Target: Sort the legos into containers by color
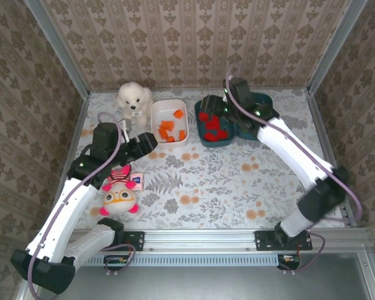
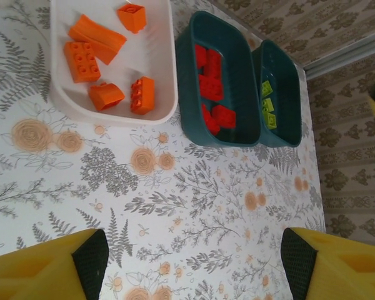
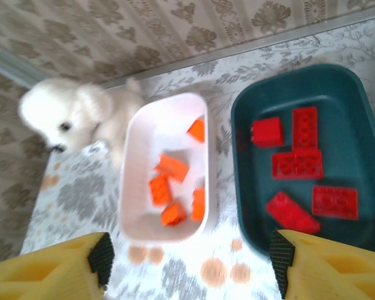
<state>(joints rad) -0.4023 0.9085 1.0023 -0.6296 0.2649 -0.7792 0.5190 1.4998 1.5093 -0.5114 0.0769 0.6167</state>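
My left gripper (image 2: pixel 194 267) hangs empty on the near side of the white bin (image 2: pixel 115 117), jaws wide apart. That bin holds the orange legos (image 2: pixel 82 60). Just right of the white bin, the first teal bin (image 2: pixel 234 69) holds the red legos (image 2: pixel 211 87). My right gripper (image 3: pixel 192 259) hovers above it, jaws spread with nothing between them. Farthest right of the white bin, the second teal bin (image 2: pixel 289 94) holds the lime legos (image 2: pixel 267 105).

I spot no loose brick, so I judge the sort finished. Next I'd raise both arms and check. Overhead, my right arm covers most of the second teal bin, and the lime pieces are too small to count.
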